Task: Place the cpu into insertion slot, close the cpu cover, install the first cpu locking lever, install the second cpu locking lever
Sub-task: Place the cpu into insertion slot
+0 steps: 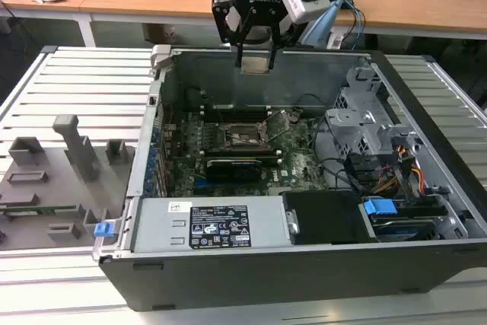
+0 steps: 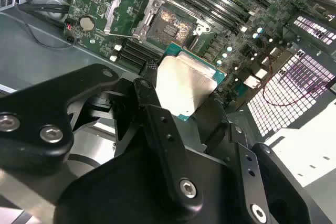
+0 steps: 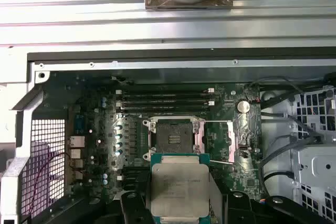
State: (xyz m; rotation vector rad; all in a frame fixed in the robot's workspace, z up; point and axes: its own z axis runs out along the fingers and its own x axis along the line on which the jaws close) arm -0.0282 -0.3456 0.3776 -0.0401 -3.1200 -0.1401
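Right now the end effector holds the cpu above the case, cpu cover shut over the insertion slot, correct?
No: the cpu cover is swung open, leaving the insertion slot bare, per the first wrist view. The end effector does hold the cpu above the case.

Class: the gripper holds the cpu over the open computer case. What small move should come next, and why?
Probably lower the cpu toward the slot, easing it sideways until centred. The gripper holds the chip well clear of the slot, the slot looks bare, and in the first wrist view the chip appears offset from it.
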